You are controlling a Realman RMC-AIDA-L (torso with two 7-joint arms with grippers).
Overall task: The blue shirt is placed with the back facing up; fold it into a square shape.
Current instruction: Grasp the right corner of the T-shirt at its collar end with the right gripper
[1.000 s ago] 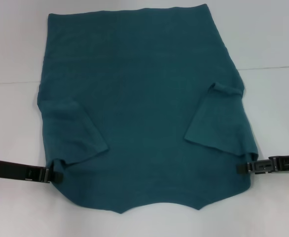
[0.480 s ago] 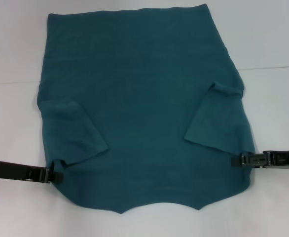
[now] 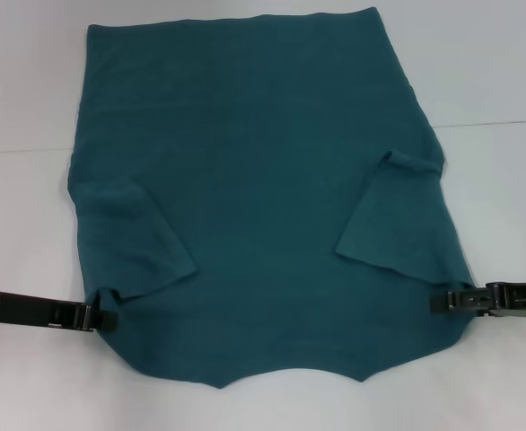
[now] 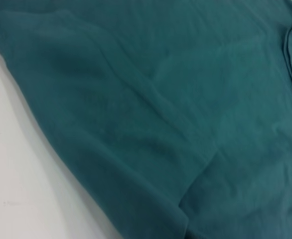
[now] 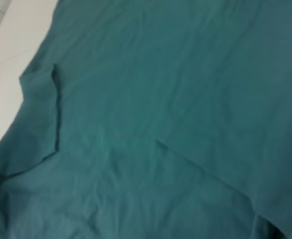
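Head view: a dark teal T-shirt (image 3: 263, 189) lies flat on a white desk (image 3: 496, 81), both sleeves already folded inward. The left end effector (image 3: 101, 316) pinches the shirt's near left edge; the right end effector (image 3: 442, 303) touches the near right edge, though whether it grips cannot be told. The next fold likely calls for lifting both corners together and carrying them toward the far hem.

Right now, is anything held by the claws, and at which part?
Each claw, left and right, meets the blue shirt at a shoulder edge; the left one holds it, but an actual hold by the right one cannot be told.
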